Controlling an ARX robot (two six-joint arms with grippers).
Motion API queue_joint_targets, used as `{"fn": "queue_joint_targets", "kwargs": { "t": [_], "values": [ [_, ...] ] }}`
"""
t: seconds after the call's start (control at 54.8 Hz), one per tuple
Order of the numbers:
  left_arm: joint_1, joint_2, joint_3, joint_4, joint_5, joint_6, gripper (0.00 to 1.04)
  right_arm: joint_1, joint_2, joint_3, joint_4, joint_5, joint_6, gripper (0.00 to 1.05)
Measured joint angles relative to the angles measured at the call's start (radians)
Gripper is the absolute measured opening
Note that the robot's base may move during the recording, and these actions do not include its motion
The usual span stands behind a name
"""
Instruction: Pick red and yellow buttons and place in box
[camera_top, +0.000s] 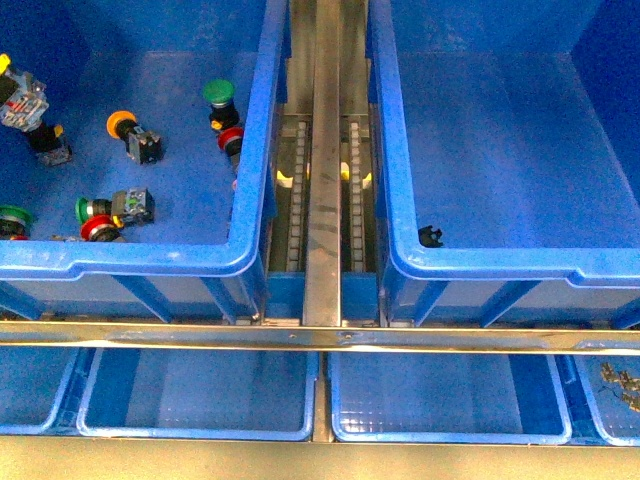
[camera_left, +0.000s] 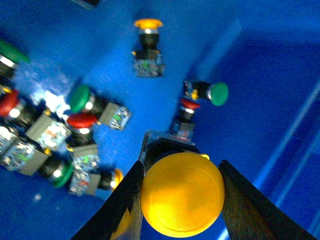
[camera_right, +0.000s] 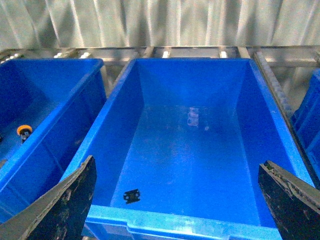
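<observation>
Yellow button (camera_left: 182, 200) clamped in L gripper (camera_left: 182, 167) above src bin (camera_left: 60, 40), R gripper (camera_right: 177, 162) wide & empty over box (camera_right: 190, 222); pick looks done, next calls for carrying it across to box, then release.

Front view: taken from between the arms, looking down and ahead. The left bin (camera_top: 120, 262), the box (camera_top: 520, 265) and the metal rail (camera_top: 322, 150) between them are all seen.
Left wrist view: pointed down into the left bin from very near. Much of the picture is filled by the yellow button (camera_left: 182, 200) in the left gripper (camera_left: 181, 167).
Right wrist view: pointed down into the box from higher up, past the right gripper (camera_right: 177, 162).
Shared, front and left wrist: the loose buttons (camera_top: 122, 125).
Shared, front and right wrist: the box and a small black piece (camera_top: 430, 236) in it.
</observation>
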Motion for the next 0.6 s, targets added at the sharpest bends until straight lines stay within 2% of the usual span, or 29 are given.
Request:
{"fn": "queue_joint_targets", "kwargs": {
  "t": [0.255,0.456,0.602],
  "values": [
    [-0.137,-0.150,-0.084,-0.003,0.100,-0.134,0.35,0.000,0.000,0.000,0.000,0.000,0.000,0.98],
    [-0.291,-0.181,-0.099,0.019,0.112,-0.202,0.35,0.000,0.000,0.000,0.000,0.000,0.000,0.98],
    [-0.381,-0.172,-0.101,0.046,0.086,-0.240,0.35,0.000,0.000,0.000,0.000,0.000,0.000,0.98]
  ]
}}
